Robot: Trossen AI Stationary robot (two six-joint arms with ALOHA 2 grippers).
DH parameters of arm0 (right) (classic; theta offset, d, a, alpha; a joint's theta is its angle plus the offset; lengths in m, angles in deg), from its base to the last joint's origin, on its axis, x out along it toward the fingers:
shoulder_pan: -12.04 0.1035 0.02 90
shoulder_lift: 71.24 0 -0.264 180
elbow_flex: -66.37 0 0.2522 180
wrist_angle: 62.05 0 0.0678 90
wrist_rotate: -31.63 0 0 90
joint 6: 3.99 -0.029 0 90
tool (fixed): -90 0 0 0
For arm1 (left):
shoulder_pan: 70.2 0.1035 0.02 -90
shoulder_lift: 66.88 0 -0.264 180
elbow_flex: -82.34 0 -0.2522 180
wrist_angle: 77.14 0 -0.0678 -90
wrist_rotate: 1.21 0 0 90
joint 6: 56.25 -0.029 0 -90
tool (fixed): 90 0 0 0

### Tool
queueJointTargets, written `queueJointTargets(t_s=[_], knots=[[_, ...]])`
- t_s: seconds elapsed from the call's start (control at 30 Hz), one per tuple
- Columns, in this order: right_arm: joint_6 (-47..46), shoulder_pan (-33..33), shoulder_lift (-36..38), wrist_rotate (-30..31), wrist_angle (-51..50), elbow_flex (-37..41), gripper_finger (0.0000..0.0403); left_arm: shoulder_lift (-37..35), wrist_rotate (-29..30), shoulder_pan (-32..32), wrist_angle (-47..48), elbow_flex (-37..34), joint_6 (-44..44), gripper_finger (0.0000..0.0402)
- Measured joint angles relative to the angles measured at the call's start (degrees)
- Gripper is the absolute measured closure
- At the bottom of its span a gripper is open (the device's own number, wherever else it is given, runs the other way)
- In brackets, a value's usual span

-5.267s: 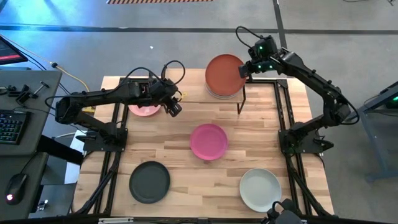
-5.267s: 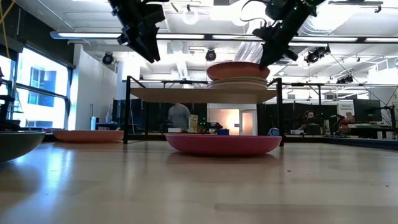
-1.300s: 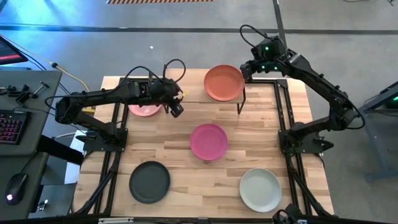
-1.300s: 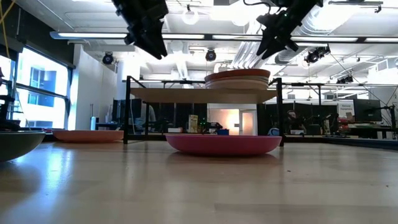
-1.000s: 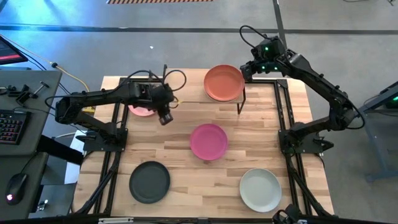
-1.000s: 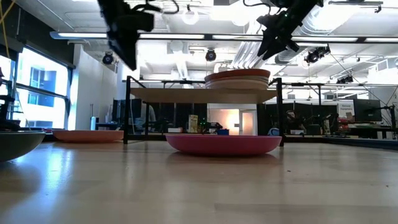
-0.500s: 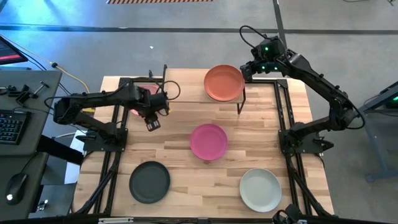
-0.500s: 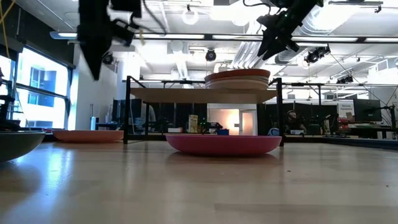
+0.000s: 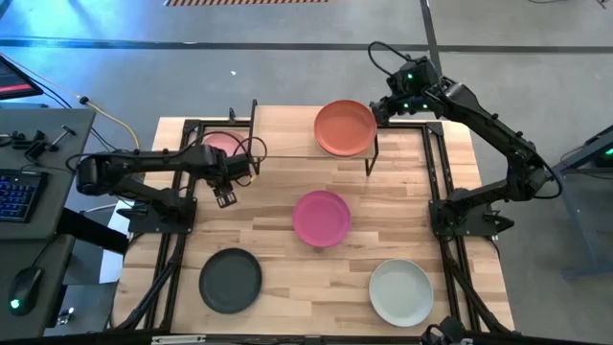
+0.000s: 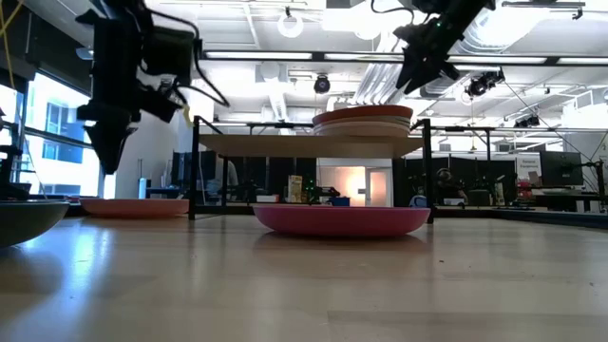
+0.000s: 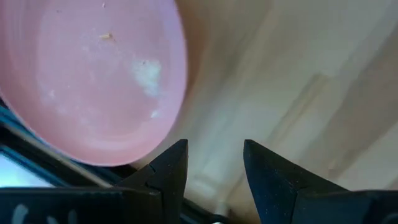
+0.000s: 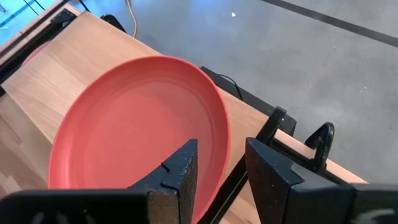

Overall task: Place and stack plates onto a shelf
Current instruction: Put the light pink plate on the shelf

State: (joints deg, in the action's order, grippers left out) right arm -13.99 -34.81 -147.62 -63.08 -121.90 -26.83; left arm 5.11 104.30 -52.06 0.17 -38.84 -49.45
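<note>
The shelf [image 9: 287, 134] stands at the table's far side and bears a stack of plates [image 10: 363, 119] on its right half, a terracotta orange one [image 9: 345, 127] on top. A light pink plate [image 9: 220, 142] lies flat on the table left of the shelf. My left gripper [image 9: 226, 199] hangs open just to the near side of it, pointing steeply down above bare wood [image 11: 214, 152]. My right gripper [image 9: 376, 108] hovers open above the stack's right rim [image 12: 221, 158], holding nothing.
A magenta plate [image 9: 322, 218] lies at the table's middle, a charcoal plate [image 9: 230, 280] near the front left and a pale mint-white plate [image 9: 400, 292] near the front right. The shelf's left half is bare wood. Black frame rails run along both table sides.
My left gripper has sunk and swung from beside the shelf's left end toward the table's left and near edges, tipping to point more steeply down. It now hangs low beside the pink plate, still open.
</note>
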Motion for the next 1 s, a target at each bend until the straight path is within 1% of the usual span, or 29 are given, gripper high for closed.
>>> queueJointTargets(t_s=[0.07,0.2,0.27,0.33,0.5,0.57,0.63,0.77,0.87,1.0], knots=[[0.00,0.00,0.00,0.00,-0.33,0.00,0.0289,-0.41,1.47,0.38,-1.03,-1.42,-2.41,0.0254],[-0.02,0.00,0.00,0.00,-1.17,0.00,0.0289,-1.68,2.42,1.18,-2.24,-1.42,-5.54,0.0254],[-0.07,0.00,0.00,0.00,-1.53,0.00,0.0289,-2.21,2.70,1.76,-1.97,-1.43,-5.21,0.0254],[-0.06,0.00,0.00,0.00,-1.62,0.00,0.0289,-2.60,1.96,2.28,-1.93,-1.43,-1.96,0.0254],[-0.02,0.00,0.00,0.01,-1.70,0.00,0.0289,-3.00,-3.15,2.35,-2.69,-1.43,8.50,0.0254],[-0.02,0.00,-0.02,0.02,-1.70,0.00,0.0289,-2.49,-3.39,2.33,-3.73,-1.43,15.07,0.0254],[-0.02,0.00,-0.02,0.18,-1.70,0.00,0.0289,-2.27,-2.88,2.37,-4.24,-1.43,19.02,0.0254],[0.00,0.02,-0.02,1.55,-1.70,0.00,0.0289,-2.01,0.28,2.46,-4.86,-1.43,22.14,0.0254],[0.15,0.02,-0.02,2.00,-1.68,0.00,0.0289,-1.99,0.38,2.68,-5.05,-2.11,23.85,0.0254],[0.22,0.02,-0.02,2.05,-1.63,0.00,0.0289,-1.99,1.22,3.36,-6.13,-5.33,23.95,0.0254]])
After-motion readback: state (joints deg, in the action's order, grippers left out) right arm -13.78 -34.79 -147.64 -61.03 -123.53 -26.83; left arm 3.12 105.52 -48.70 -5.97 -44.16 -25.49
